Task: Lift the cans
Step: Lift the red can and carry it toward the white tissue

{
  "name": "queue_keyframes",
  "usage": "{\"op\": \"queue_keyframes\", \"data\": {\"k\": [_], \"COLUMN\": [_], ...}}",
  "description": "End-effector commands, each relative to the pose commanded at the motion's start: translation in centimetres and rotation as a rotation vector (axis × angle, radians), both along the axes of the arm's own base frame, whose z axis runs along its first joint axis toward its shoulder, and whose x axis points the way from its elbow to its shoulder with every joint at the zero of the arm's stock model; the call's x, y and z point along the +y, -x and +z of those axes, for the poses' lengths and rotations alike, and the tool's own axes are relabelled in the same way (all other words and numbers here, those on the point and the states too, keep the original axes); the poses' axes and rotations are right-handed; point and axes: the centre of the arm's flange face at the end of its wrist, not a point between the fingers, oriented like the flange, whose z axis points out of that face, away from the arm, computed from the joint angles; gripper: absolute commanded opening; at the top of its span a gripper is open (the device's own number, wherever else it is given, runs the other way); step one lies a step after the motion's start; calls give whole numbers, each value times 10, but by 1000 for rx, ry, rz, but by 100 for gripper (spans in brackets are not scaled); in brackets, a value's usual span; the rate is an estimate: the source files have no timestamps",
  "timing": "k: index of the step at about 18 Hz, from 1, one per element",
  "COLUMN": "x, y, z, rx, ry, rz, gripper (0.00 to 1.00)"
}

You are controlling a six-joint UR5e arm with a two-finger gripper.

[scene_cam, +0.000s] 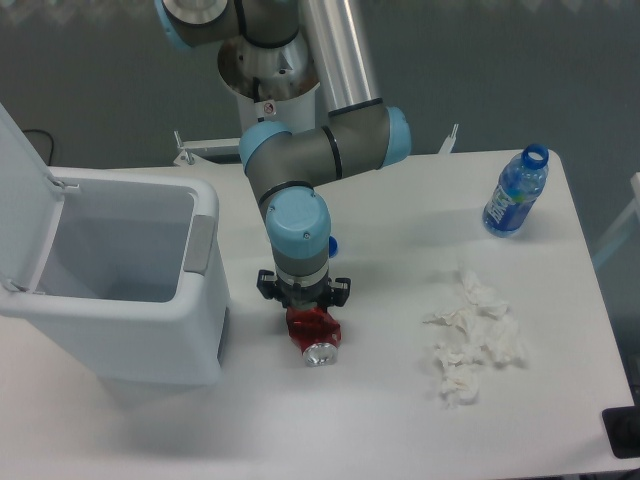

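Note:
A small red can [314, 331] with a silver end lies on its side on the white table [380, 420], its silver end facing the front edge. My gripper [305, 312] points straight down over the can's rear half, right on top of it. The black fingers show on both sides of the blue wrist, spread about the can's width, but whether they grip the can is hard to see.
An open white bin [120, 290] with its lid raised stands just left of the can. Crumpled white tissues [472, 335] lie to the right. A blue plastic bottle [516, 192] stands at the far right corner. A small blue object [333, 243] peeks out behind the arm.

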Motion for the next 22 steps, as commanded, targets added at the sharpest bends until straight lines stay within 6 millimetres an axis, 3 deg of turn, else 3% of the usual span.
{"op": "queue_keyframes", "data": {"k": [3,6,9,11,16,22], "x": [0,0,5,13,30,6], "y": [0,0,6,15,45,89], "z": [0,2,17,34,100,169], "rx": [0,1,23,51,159,272], "ry": [0,-1,-24,-50,-138,-187], "rz": [0,-3,-3,-5,-11,-250], "gripper": [59,59,60,60,60,60]}}
